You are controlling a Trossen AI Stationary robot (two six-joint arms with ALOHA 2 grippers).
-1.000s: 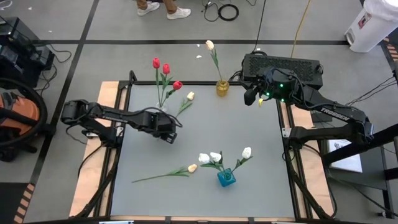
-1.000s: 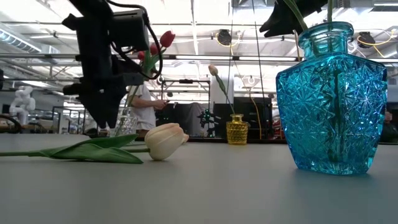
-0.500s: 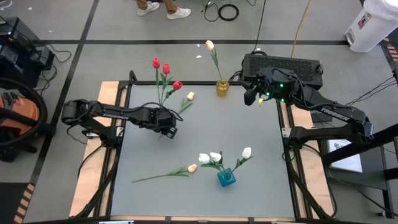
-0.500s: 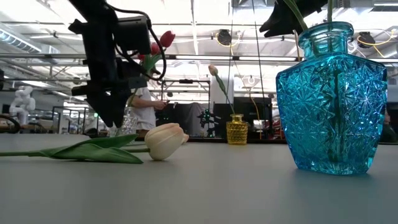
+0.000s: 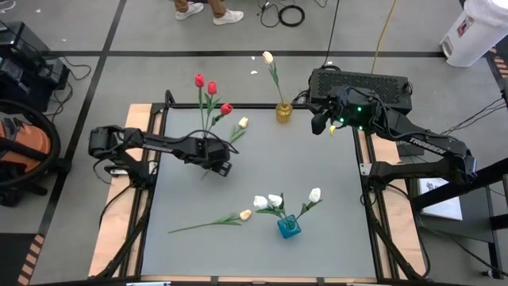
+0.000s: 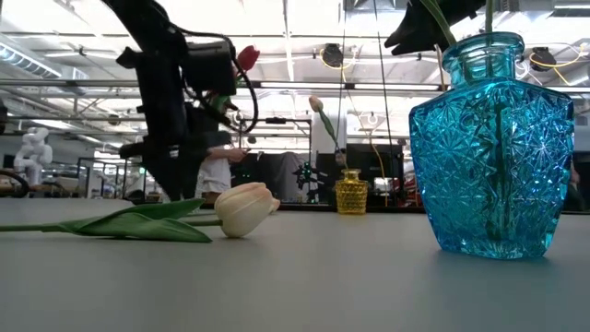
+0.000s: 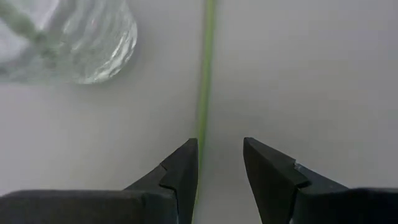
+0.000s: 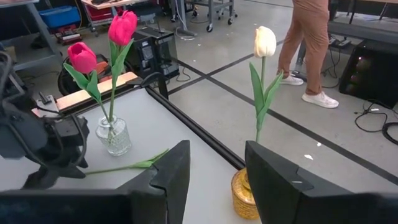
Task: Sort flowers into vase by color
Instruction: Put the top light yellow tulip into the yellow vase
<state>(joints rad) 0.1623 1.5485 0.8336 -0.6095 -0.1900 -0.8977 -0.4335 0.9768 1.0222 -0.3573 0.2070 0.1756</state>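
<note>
My left gripper point(image 5: 220, 167) point(image 7: 221, 149) is open and low over the table, just near of the clear vase point(image 5: 208, 139) point(image 7: 68, 43) that holds red tulips point(image 5: 212, 87). A cream tulip point(image 5: 243, 122) lies beside that vase, and its thin green stem point(image 7: 205, 74) runs along the table up to the inner edge of one fingertip. Another cream tulip point(image 5: 244, 214) point(image 6: 244, 208) lies flat near the blue vase point(image 5: 289, 227), which holds white tulips point(image 5: 270, 201). My right gripper point(image 5: 321, 125) point(image 8: 217, 162) waits open, raised beside the yellow vase point(image 5: 283, 112) with one cream tulip point(image 8: 265, 41). My left gripper comes from above, pointing down, with its fingers along the lying tulip's stem point(image 7: 203, 124). The stem meets the inner edge of one fingertip point(image 7: 186, 158) and is hidden behind it. Whether the finger touches the stem, I cannot tell.
The table's middle, between the clear vase and the blue vase, is bare grey surface point(image 5: 317, 171). Wooden strips point(image 5: 139, 119) edge the table on both sides. A black box point(image 5: 361, 83) sits behind the far right corner. A person's legs point(image 8: 311, 50) show on the floor beyond.
My left gripper has moved toward the table's right edge and down, nearing the stem that lies beside the clear vase. The flowers, the vases and the right arm have kept still.
</note>
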